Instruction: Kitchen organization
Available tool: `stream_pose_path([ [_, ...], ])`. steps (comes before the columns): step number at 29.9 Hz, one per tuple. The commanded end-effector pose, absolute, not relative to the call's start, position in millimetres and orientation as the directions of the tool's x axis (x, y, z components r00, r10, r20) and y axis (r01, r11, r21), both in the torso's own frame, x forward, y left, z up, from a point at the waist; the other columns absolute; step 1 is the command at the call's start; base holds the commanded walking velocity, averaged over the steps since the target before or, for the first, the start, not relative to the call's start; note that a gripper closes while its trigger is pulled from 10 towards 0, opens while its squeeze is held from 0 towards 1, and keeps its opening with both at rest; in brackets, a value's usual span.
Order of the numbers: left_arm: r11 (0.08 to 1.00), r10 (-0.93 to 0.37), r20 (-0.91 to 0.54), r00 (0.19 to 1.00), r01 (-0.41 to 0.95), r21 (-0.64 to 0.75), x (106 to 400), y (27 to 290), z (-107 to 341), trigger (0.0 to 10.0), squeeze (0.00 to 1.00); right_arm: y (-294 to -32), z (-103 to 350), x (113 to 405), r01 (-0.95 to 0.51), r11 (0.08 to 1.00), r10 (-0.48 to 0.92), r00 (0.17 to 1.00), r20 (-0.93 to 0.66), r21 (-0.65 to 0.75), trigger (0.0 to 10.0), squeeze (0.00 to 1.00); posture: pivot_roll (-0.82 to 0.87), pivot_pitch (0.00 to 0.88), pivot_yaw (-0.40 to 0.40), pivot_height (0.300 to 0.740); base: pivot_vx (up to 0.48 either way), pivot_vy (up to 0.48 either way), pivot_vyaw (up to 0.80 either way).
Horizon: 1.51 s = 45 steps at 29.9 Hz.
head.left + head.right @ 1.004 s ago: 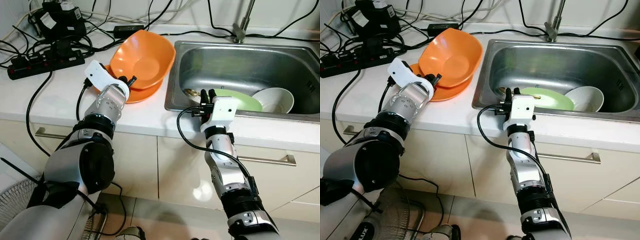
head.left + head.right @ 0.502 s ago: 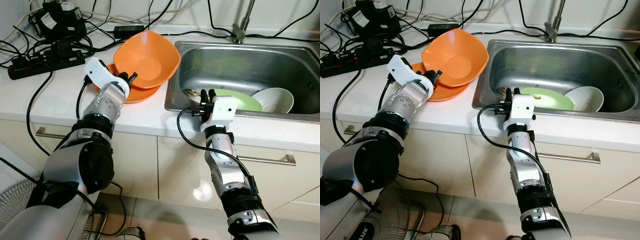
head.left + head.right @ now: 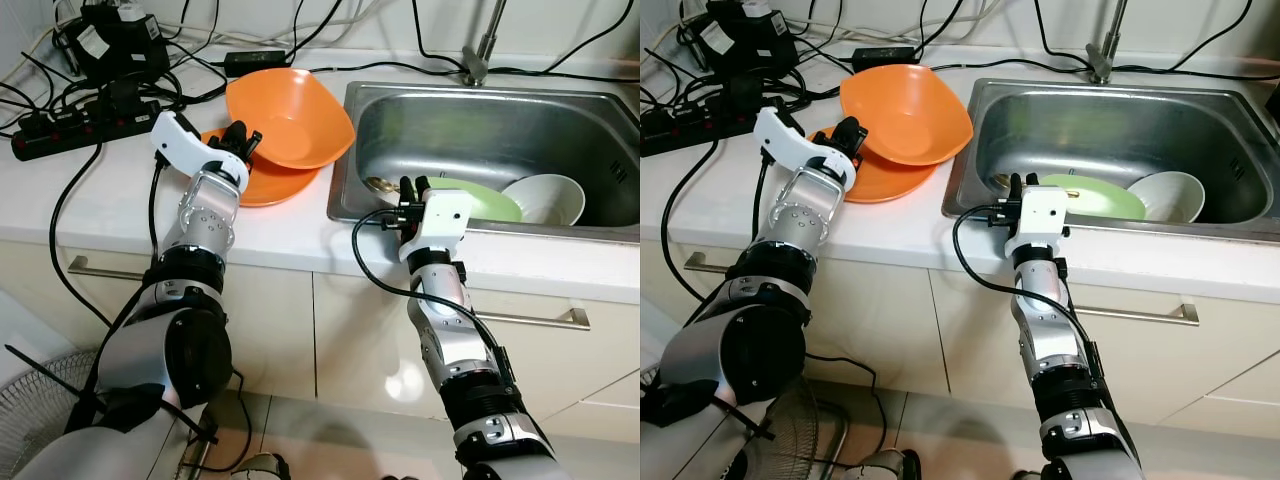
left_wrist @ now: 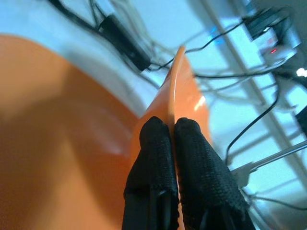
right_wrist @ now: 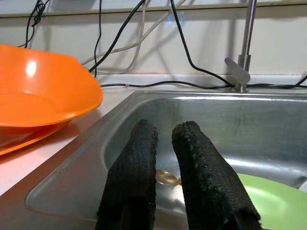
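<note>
We have the countertop across the upper half of the head views, and the steel sink sunk into its upper right. The step in hand looks like lifting the orange bowl, which sits upper centre, held off the orange plate just beneath it. Our left gripper pinches the bowl's rim at its left side; in the left wrist view the two fingertips press together on the thin orange edge. Our right gripper rests at the sink's front edge, centre of the frame, fingers slightly parted and holding nothing.

Next, we judge, the bowl must be carried level to wherever it belongs; a rim pinch lets it tip easily.

In the sink's lower right lie a green plate and a white bowl, and in its lower left a spoon. A power strip and tangled cables crowd the upper left, close behind the bowl.
</note>
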State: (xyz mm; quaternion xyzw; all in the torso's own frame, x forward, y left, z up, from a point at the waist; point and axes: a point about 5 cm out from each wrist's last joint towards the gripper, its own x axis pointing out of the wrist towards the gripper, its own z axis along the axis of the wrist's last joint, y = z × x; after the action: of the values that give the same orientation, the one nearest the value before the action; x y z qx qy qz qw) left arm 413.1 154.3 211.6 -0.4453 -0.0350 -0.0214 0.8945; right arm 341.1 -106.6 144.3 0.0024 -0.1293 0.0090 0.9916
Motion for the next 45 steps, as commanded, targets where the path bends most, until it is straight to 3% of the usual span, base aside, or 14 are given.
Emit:
stream_pose_path([
  [1,0.595,0.014,0.158,0.987,0.119,-0.795,411.4,161.3,222.5,0.0,0.00,-106.6,138.1,342.0,-0.017,1.000,0.017,0.975,0.222,0.001,10.0,0.00,0.09,0.007,0.064,0.740,0.000,0.000,0.00],
  [2,0.596,0.011,0.161,0.987,0.123,-0.794,410.3,162.3,221.6,0.0,0.00,-106.4,138.1,342.0,-0.018,1.000,0.018,0.975,0.222,0.001,10.0,0.00,0.09,0.006,0.064,0.740,0.000,0.000,0.00],
  [3,0.601,0.009,0.163,0.987,0.125,-0.790,408.9,163.3,220.3,1.1,0.00,-106.3,138.0,342.0,-0.019,1.000,0.018,0.975,0.222,0.001,10.0,0.00,0.09,0.006,0.063,0.740,0.000,0.000,0.00],
  [4,0.601,0.009,0.163,0.987,0.125,-0.790,408.9,163.3,220.3,1.1,0.00,-106.3,138.0,342.0,-0.019,1.000,0.018,0.975,0.222,0.001,10.0,0.00,0.09,0.006,0.063,0.740,0.000,0.000,0.00],
  [5,0.612,0.008,0.153,0.988,0.116,-0.783,406.7,164.9,217.6,9.6,0.00,-106.0,137.8,341.9,-0.020,1.000,0.019,0.975,0.222,0.000,10.0,0.00,0.09,0.006,0.063,0.740,0.000,0.000,0.00],
  [13,0.708,-0.003,0.072,0.997,0.053,-0.704,401.3,168.7,207.6,10.0,0.00,-104.6,137.1,341.9,-0.025,1.000,0.024,0.976,0.219,0.000,10.0,0.00,0.10,0.011,0.061,0.740,0.000,0.000,0.00],
  [19,0.726,-0.020,0.039,0.999,0.041,-0.687,397.3,166.2,205.6,10.0,0.00,-104.7,136.7,342.2,-0.023,1.000,0.022,0.976,0.216,0.001,10.0,0.00,0.10,0.019,0.062,0.740,0.000,0.000,0.00],
  [20,0.722,-0.026,0.048,0.998,0.052,-0.690,396.9,165.4,207.5,10.0,0.70,-105.0,136.5,342.1,-0.021,1.000,0.021,0.976,0.216,0.000,10.0,0.00,0.10,0.020,0.062,0.740,0.000,0.000,0.00],
  [21,0.722,-0.026,0.048,0.998,0.052,-0.690,396.9,165.4,207.5,10.0,0.70,-105.0,136.5,342.1,-0.021,1.000,0.021,0.976,0.216,0.000,10.0,0.00,0.10,0.020,0.062,0.740,0.000,0.000,0.00],
  [22,0.721,-0.034,0.056,0.998,0.063,-0.690,396.4,164.7,209.4,10.0,1.00,-105.4,136.4,342.1,-0.020,1.000,0.020,0.976,0.216,0.000,10.0,0.00,0.10,0.023,0.062,0.740,0.000,0.000,0.00],
  [33,0.762,-0.127,0.202,0.971,0.226,-0.606,379.7,161.3,244.4,10.0,1.00,-104.6,135.4,341.9,-0.019,1.000,0.018,0.977,0.212,0.004,10.0,0.00,0.12,0.032,0.056,0.740,0.000,0.000,0.00],
  [45,0.809,-0.033,0.184,0.982,0.135,-0.572,378.4,188.0,247.8,10.0,1.00,-102.3,136.5,343.5,-0.028,1.000,0.026,0.977,0.213,0.007,10.0,0.00,0.12,0.031,0.056,0.740,0.000,0.000,0.00],
])
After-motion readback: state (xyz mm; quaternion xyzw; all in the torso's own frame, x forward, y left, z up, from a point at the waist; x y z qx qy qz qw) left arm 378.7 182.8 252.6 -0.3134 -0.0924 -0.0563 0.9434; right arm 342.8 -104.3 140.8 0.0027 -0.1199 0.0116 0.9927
